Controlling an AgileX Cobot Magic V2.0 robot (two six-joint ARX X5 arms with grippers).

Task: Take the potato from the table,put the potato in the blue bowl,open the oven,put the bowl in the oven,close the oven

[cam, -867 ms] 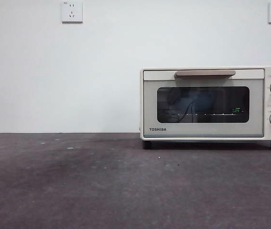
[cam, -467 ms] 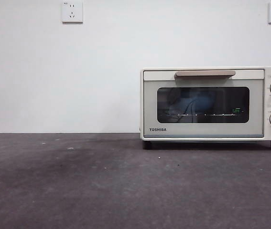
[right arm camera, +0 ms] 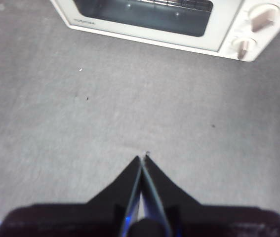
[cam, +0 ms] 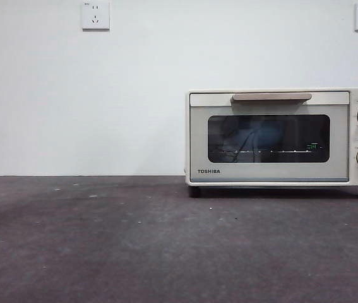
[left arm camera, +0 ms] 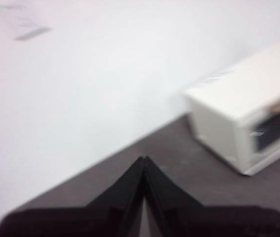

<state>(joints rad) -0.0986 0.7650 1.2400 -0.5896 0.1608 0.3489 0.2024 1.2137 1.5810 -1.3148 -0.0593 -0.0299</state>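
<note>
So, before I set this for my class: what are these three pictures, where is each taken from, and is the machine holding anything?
It is a robot with two arms at a table. One picture looks level across the table from a low camera: a cream toaster oven stands there with its door closed, and something bluish shows dimly behind the glass. The other two come from cameras on the wrists. The black wedge in each is that arm's pincer: the left gripper and the right gripper, both shut and holding nothing, above the table.

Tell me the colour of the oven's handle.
Beige, on the cream-white oven; its handle shows best in the front view.
</note>
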